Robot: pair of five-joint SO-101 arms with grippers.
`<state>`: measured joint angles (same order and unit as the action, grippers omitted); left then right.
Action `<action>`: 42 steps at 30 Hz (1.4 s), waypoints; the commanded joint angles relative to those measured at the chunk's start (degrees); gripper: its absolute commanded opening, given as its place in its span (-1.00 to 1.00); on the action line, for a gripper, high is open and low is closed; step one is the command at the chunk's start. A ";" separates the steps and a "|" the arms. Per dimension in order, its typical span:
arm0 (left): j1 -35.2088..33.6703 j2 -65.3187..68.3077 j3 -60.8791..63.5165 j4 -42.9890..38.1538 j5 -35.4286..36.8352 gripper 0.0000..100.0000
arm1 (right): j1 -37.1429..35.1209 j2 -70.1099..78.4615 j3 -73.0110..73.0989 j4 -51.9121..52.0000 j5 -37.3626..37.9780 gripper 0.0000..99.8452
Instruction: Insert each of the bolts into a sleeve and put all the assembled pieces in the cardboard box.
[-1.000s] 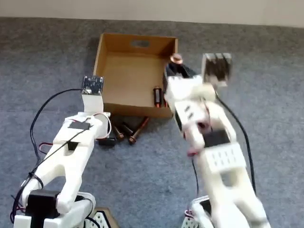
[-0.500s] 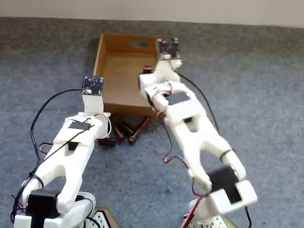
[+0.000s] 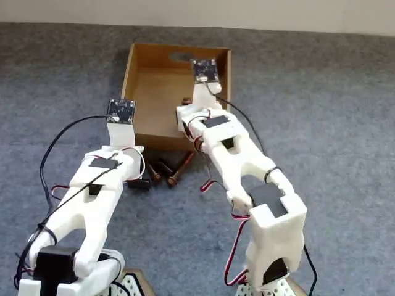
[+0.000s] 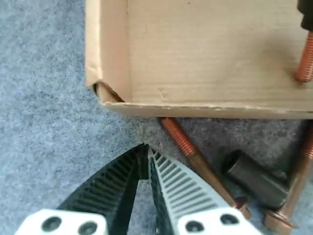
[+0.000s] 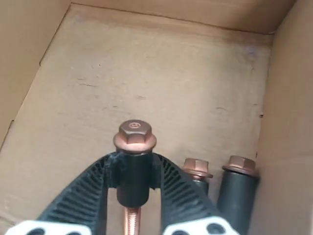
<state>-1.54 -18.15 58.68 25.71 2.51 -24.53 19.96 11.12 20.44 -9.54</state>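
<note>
High view looks down on a grey tabletop [image 3: 333, 123] with the cardboard box [image 3: 129, 77] toward its far side. The right arm [image 3: 231, 151] stretches over the box's near wall, so its wrist is inside the box. The left arm [image 3: 99, 191] stops short of the box, with its wrist near the near left corner. Between the two arms, on the tabletop just outside the near wall, lie loose bolts [image 3: 179, 168] and a dark loose sleeve [image 3: 163, 166]. Left wrist view has the left end effector [image 4: 146, 152] with its two fingers pressed together and nothing between them, the tips low over the tabletop just outside the box's corner. Just beside the tips one copper bolt lies slantwise, its threaded end at the foot of the box wall. The loose sleeve lies next to it, and a second bolt is on the sleeve's other side. Inside the box a copper threaded shaft [image 4: 305, 58] points down toward the floor. Right wrist view has the right end effector [image 5: 133, 161] clamped on an assembled piece [image 5: 133, 178], a dark sleeve with a bolt through it. The bolt head [image 5: 134, 136] sits on one end and the thread sticks out of the other, over the box floor. Two finished pieces [image 5: 239, 188] are just beside each other, next to a side wall of the box.
</note>
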 commanded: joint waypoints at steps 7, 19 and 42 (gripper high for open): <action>0.84 -1.10 -0.40 -0.88 0.26 -0.98 | 0.92 -0.75 -6.37 8.84 0.62 -0.99; 0.84 -1.10 -0.40 -0.88 0.26 -0.98 | 3.30 -1.10 -8.40 9.63 0.35 -0.99; 0.84 -1.10 -0.40 -0.88 0.26 -0.98 | 0.84 4.97 -10.42 9.80 0.35 -0.99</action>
<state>-1.54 -18.15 58.68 25.71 2.51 -23.38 25.49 3.65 29.85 -9.54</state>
